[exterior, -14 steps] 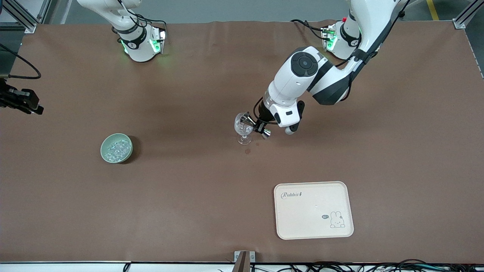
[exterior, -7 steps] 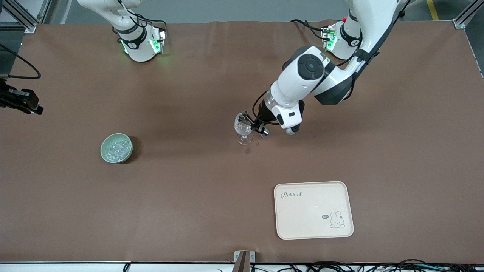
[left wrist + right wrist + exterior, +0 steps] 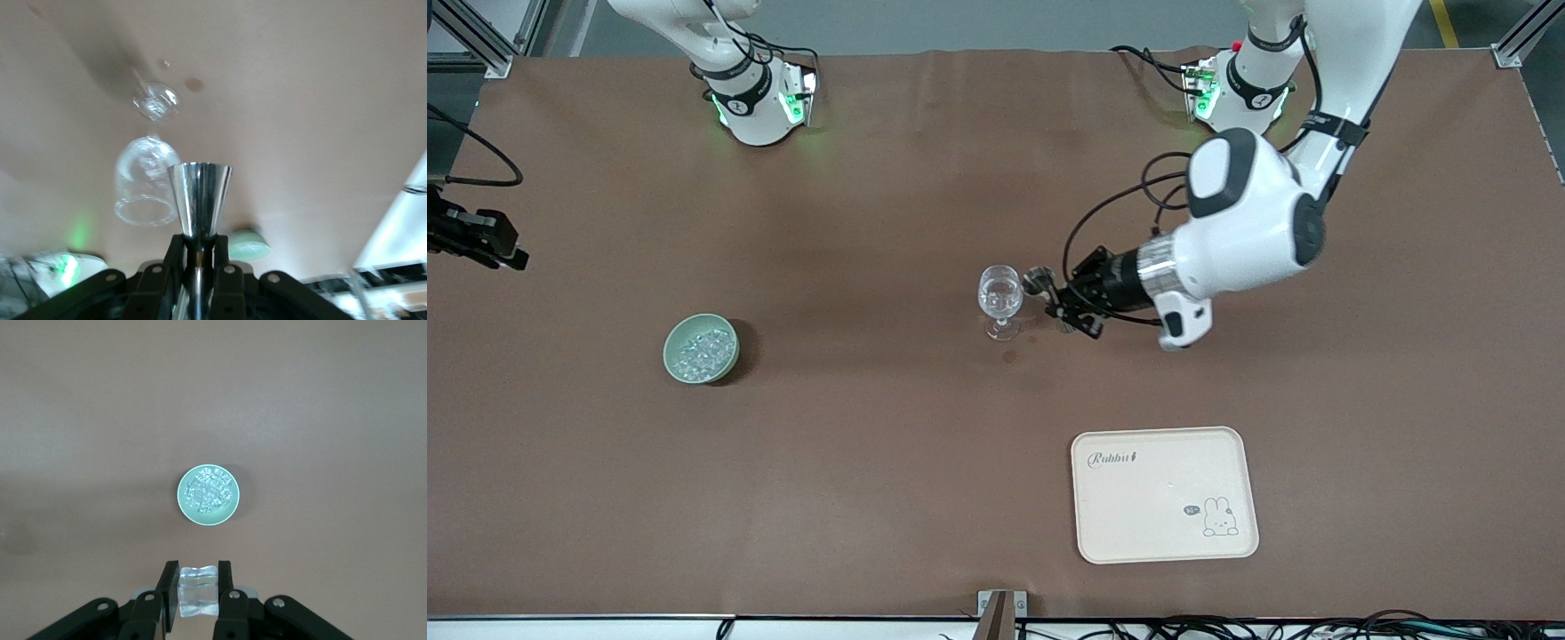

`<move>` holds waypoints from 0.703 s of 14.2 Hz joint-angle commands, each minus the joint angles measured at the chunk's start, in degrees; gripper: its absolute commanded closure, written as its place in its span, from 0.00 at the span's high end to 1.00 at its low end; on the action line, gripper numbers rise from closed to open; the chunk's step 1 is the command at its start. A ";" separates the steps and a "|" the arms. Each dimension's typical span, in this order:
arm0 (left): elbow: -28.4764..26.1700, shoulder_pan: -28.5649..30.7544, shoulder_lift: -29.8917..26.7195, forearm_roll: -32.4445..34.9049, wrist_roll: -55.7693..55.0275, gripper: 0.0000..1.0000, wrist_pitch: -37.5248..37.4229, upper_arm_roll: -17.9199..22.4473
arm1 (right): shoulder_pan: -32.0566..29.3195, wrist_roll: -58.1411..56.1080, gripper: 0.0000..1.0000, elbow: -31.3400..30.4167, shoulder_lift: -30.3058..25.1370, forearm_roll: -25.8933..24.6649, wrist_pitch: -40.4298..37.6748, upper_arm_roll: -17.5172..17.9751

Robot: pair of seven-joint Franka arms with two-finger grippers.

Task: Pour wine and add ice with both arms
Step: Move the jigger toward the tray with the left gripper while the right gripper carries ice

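Note:
A clear stemmed glass [image 3: 1000, 300] stands upright mid-table; it also shows in the left wrist view [image 3: 147, 183]. My left gripper [image 3: 1054, 305] is shut on the waist of a silver metal jigger [image 3: 1038, 282], held high beside the glass toward the left arm's end, apart from it. In the left wrist view the jigger [image 3: 199, 197] sticks out of the gripper [image 3: 199, 245]. A green bowl [image 3: 701, 348] holds ice [image 3: 703, 351]. My right gripper [image 3: 198, 587] is shut on one clear ice cube [image 3: 198, 592], high over the table, with the bowl [image 3: 208, 495] of ice [image 3: 208, 488] below.
A cream tray [image 3: 1165, 493] with a rabbit drawing lies nearer the front camera than the glass. Small dark spots [image 3: 1009, 356] mark the brown cloth by the glass's foot. A black device with cables [image 3: 476, 238] is at the right arm's end.
My left arm turned its wrist and drew the jigger off the glass's rim toward the left arm's end. The glass and bowl have not moved.

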 commanded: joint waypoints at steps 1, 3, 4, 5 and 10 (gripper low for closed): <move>4.53 -0.70 3.42 -9.13 4.49 0.01 -1.05 5.04 | -0.34 0.40 0.01 -1.48 -1.60 0.37 0.63 0.31; 6.91 -0.78 6.93 -12.74 5.73 0.01 -0.70 9.35 | -0.25 0.49 0.01 -1.48 -1.60 0.37 0.63 0.31; 8.92 -0.78 8.86 -13.28 6.52 0.01 -0.70 10.93 | -0.17 0.49 0.01 -1.48 -1.51 0.37 0.63 0.39; 11.73 -0.70 11.06 -13.46 5.83 0.01 -0.70 11.73 | -0.08 0.49 0.01 -1.48 -1.51 0.37 0.71 0.40; 19.48 0.09 21.51 -17.31 9.60 0.01 -0.09 17.89 | 0.36 0.66 0.01 -1.48 -1.51 0.46 0.28 0.66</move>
